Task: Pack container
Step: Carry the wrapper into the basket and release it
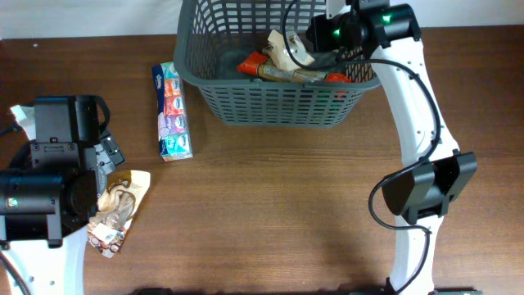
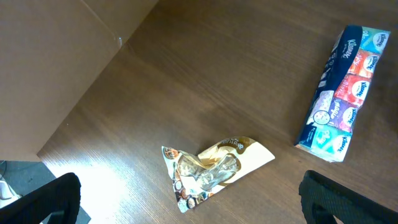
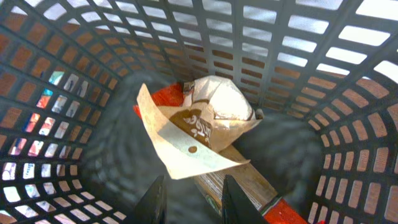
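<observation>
The dark grey lattice basket (image 1: 270, 105) stands at the table's far middle. It holds a beige and white packet (image 3: 199, 127) and a long brown packet with orange-red ends (image 1: 252, 63). My right gripper (image 3: 193, 202) is above the basket, open and empty, its fingertips just below the beige packet's corner in the wrist view. My left gripper (image 2: 199, 208) is wide open above the table at the left. A crumpled gold and clear snack packet (image 2: 214, 168) lies flat just ahead of its fingers and touches neither; it also shows in the overhead view (image 1: 121, 209).
A long blue pack of tissue packets (image 1: 173, 111) lies on the wooden table left of the basket, also in the left wrist view (image 2: 342, 93). The right arm (image 1: 417, 106) reaches up the table's right side. A white part of the left arm shows at the far left edge.
</observation>
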{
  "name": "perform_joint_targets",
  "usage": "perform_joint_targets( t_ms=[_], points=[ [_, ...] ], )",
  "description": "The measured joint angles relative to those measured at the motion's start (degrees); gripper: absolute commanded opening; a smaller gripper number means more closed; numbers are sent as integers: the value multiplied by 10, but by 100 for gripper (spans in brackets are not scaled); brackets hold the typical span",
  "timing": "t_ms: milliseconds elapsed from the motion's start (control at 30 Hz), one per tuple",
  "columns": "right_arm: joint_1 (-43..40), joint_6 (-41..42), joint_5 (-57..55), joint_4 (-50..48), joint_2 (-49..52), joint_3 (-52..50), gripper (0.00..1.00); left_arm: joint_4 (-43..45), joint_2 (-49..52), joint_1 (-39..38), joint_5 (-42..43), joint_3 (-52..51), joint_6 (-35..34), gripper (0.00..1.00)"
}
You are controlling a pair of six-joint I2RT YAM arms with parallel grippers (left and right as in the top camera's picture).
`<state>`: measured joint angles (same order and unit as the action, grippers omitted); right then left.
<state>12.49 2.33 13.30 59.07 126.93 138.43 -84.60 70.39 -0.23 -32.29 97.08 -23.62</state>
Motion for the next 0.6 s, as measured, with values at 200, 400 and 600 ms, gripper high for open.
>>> perform_joint_targets(
  t_ms=[200,400,600],
  points=[
    [0,3,0,-10,-17,8,52,0,0,0,0,0,0,100],
    [-14,4,-7,-9,-85,60,99,0,0,0,0,0,0,100],
    [-90,-2,-71,36,-189,88,99,0,0,0,0,0,0,100]
  ],
)
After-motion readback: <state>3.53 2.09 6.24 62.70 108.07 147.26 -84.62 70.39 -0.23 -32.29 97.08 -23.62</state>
